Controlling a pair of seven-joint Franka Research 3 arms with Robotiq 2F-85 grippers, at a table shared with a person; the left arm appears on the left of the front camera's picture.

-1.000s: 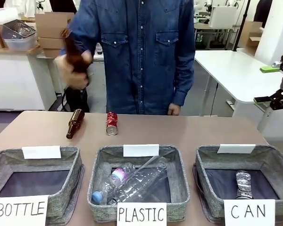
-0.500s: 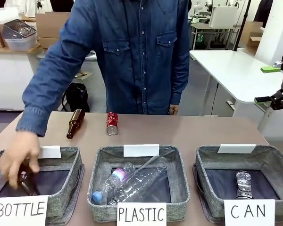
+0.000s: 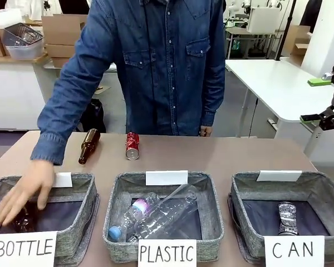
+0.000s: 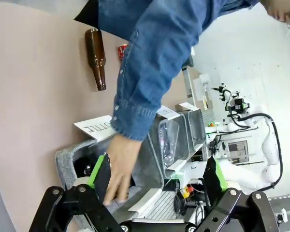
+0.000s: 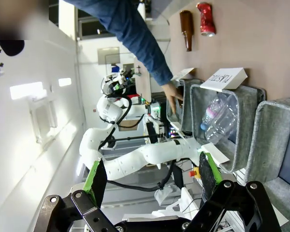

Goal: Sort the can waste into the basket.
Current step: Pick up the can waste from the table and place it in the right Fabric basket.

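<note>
Tabletop (image 3: 239,156) noted: red can (image 3: 132,146) lying at far side beside brown bottle (image 3: 88,146), grey can (image 3: 287,218) already in CAN basket (image 3: 323,192); left gripper (image 4: 157,174) and right gripper (image 5: 150,179) held wide open, empty; grasping the red can judged next.

Matt fabric basket (image 3: 326,193) (smooth paper sign (image 3: 294,251))

The person's hand (image 3: 22,193), raised with a brown bottle (image 3: 24,221) a second ago, is now reaching down into the BOTTLE basket (image 3: 83,192). The fingers are spreading and lifting off the bottle, which is lying inside.
</note>
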